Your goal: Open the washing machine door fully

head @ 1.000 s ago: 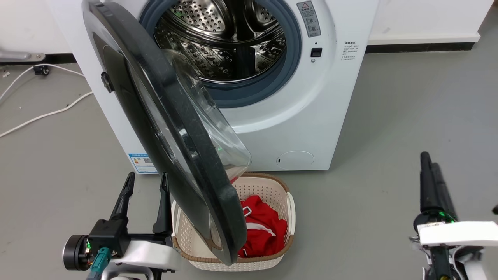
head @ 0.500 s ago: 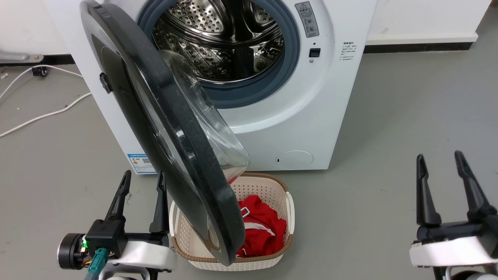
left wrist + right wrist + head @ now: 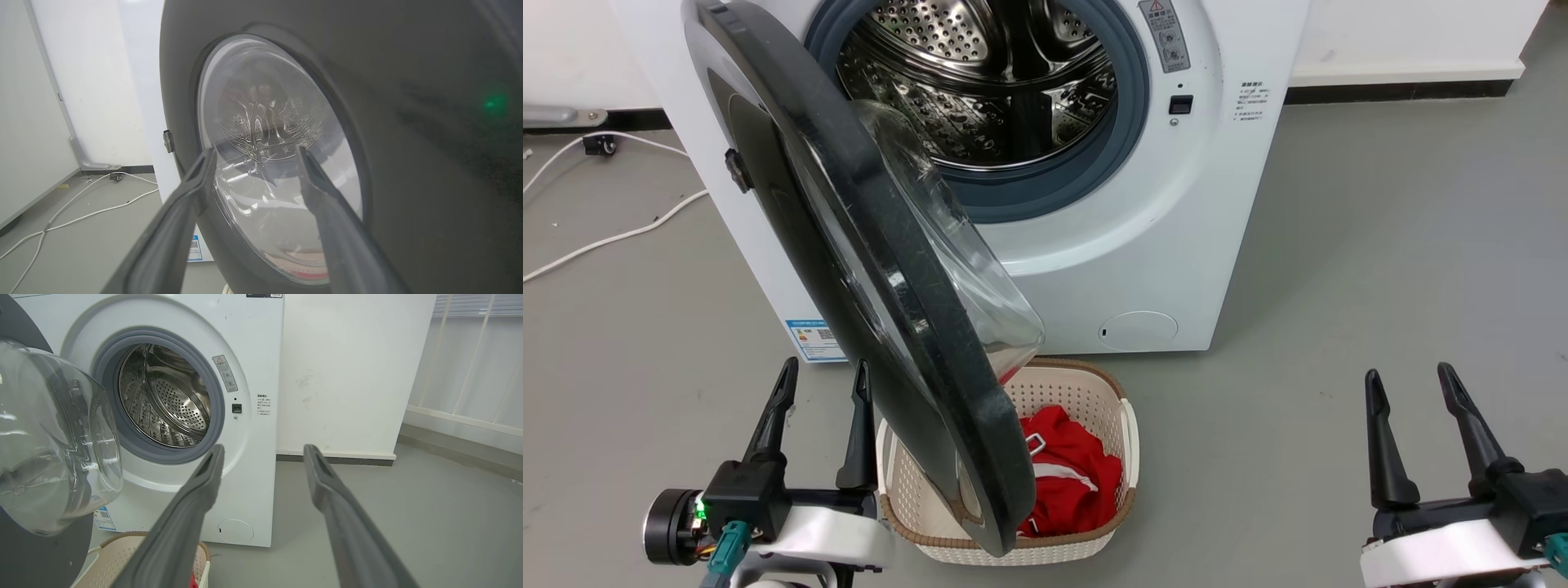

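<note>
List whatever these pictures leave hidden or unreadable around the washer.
- Head view: the washing machine door hides part of the laundry basket and red garment.
- Head view: the upper edge cuts off the top of the washing machine.
- Head view: print on the blue label is too small to read.
- Left wrist view: whether the left gripper touches the door cannot be told.
</note>
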